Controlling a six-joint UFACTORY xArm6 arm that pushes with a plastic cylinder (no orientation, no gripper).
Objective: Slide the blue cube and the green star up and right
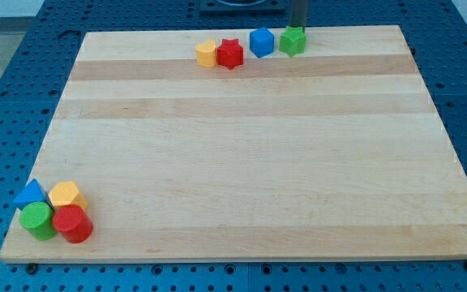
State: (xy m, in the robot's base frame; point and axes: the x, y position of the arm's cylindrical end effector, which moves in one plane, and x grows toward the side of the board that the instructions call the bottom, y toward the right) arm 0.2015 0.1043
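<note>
Wooden board (242, 154), pale, lying on a blue perforated table (6, 89); the table runs out of view on every side. Near the board's top edge, a row of four blocks. From the view's left: yellow block (207, 53), shape hard to make out; red star (230, 54), touching the yellow block; blue cube (261, 42), a little apart from the red star; green star (293, 40), just beside the blue cube, its points only faintly legible at this size. Rod: a dark grey shaft enters from the view's top, cut off by the frame. My tip (299, 28) comes down at the top of the green star, at its upper right; whether it touches cannot be told, since the very end meets the block's top outline. The arm carries no claw, only this rod, so nothing opens or closes. At the board's bottom left corner, a tight cluster of four, all touching: blue triangular block (30, 195), yellow block (66, 195) of several sides, green cylinder (37, 220), red cylinder (73, 224). This cluster lies well apart from my tip.
</note>
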